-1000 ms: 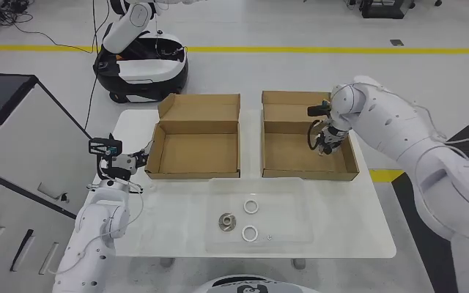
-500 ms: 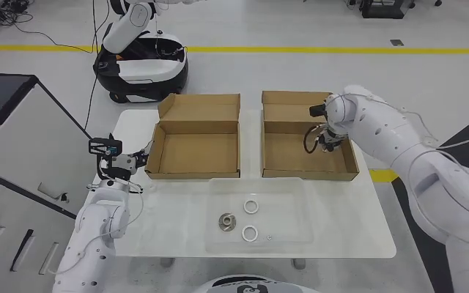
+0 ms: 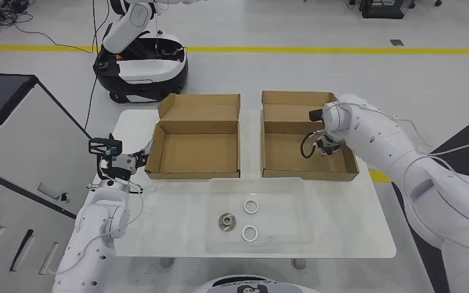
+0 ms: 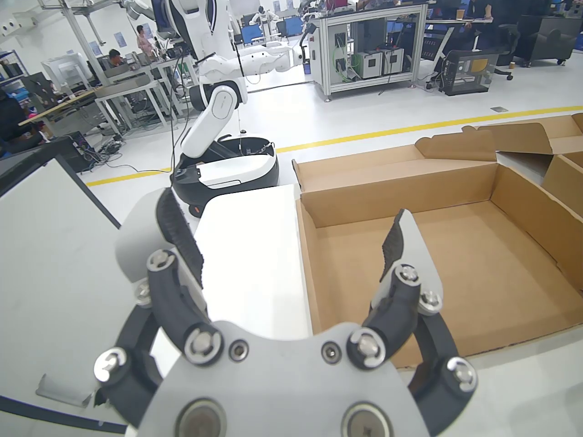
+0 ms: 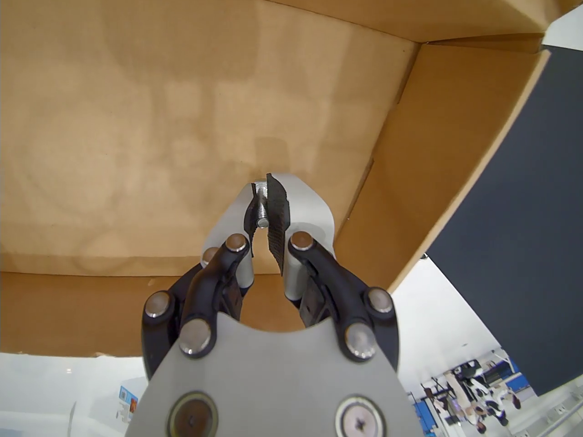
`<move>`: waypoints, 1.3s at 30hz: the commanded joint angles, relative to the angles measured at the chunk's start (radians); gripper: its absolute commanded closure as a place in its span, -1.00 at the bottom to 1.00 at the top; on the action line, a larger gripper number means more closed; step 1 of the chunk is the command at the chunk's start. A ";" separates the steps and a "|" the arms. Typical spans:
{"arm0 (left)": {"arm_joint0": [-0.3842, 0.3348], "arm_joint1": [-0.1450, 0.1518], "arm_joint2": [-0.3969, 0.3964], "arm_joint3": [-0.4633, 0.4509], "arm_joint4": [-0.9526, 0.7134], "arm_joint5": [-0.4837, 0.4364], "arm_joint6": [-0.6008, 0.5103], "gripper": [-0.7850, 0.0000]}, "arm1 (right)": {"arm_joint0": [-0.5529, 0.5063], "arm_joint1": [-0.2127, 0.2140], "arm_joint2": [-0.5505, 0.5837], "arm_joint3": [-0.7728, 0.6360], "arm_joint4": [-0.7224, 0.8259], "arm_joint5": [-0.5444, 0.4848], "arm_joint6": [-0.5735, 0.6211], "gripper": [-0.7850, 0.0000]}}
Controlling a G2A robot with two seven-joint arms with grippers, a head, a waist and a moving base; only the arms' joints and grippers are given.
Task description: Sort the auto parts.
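My right gripper (image 3: 322,146) hangs inside the right cardboard box (image 3: 289,157), near its right wall. In the right wrist view it (image 5: 263,194) is shut on a small threaded metal bolt (image 5: 261,209), just above the box floor (image 5: 136,138). Off the left box's left side, my left gripper (image 3: 139,160) is open with nothing in it (image 4: 283,204). The left cardboard box (image 3: 196,154) holds nothing. In the clear tray (image 3: 297,192) at the table's front lie two white rings (image 3: 250,206) (image 3: 250,234), a round metal part (image 3: 227,221) and a tiny part (image 3: 270,236).
Both boxes stand side by side at the back of the white table (image 3: 352,220), flaps open. Another robot on a dark base (image 3: 143,69) stands on the floor behind the table. A dark panel (image 3: 29,117) stands to the right.
The right arm has shifted a little leftward, carrying the shut gripper farther from the right wall of the right box. The left arm has stayed still.
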State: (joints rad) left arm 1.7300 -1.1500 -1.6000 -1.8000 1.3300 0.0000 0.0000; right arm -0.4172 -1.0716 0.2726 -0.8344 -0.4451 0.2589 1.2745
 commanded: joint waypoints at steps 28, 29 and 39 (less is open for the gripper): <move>0.000 0.000 0.000 0.000 0.000 0.000 0.000 -1.00 | -0.040 0.074 0.168 -0.216 -0.067 0.013 0.080 -1.00; 0.000 0.000 0.000 0.000 0.000 0.000 0.000 -1.00 | -0.044 0.085 0.184 -0.242 -0.073 0.005 0.086 -1.00; 0.000 0.000 0.000 0.000 0.000 0.000 0.000 -1.00 | -0.148 0.218 0.386 -0.627 -0.098 -0.061 0.219 -1.00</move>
State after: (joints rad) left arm 1.7300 -1.1500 -1.6000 -1.8000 1.3300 0.0000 0.0000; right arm -0.5471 -0.8627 0.6463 -1.4342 -0.5344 0.2277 1.5006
